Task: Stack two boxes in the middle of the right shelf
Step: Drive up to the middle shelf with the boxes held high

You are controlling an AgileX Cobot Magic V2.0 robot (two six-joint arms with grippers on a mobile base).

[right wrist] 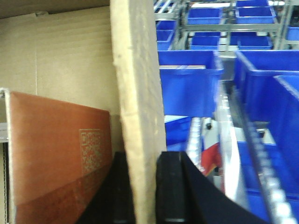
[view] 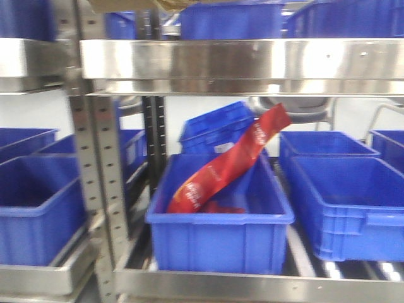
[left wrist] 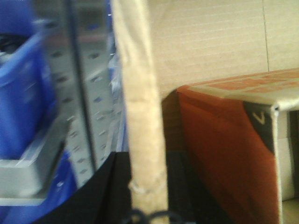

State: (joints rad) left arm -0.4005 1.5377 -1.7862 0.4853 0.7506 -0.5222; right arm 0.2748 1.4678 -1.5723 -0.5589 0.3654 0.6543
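Note:
A tan cardboard box fills both wrist views, and I look into it from above. My left gripper (left wrist: 147,163) is shut on the upright edge of one box wall (left wrist: 140,93). My right gripper (right wrist: 140,163) is shut on the edge of another wall (right wrist: 138,84), one black finger on each side. Inside the box stands an orange-red printed carton (left wrist: 219,149) (right wrist: 56,154). In the front view only a tan sliver of box (view: 136,5) shows at the top edge, above the shiny steel shelf lip (view: 240,60). No second box shows.
Blue plastic bins (view: 218,227) (view: 344,202) line the level under the lip, one holding a red packet (view: 230,164). A perforated steel upright (view: 95,164) (left wrist: 79,93) stands at the left. More blue bins (right wrist: 191,84) and steel rails (right wrist: 229,149) lie beside the right gripper.

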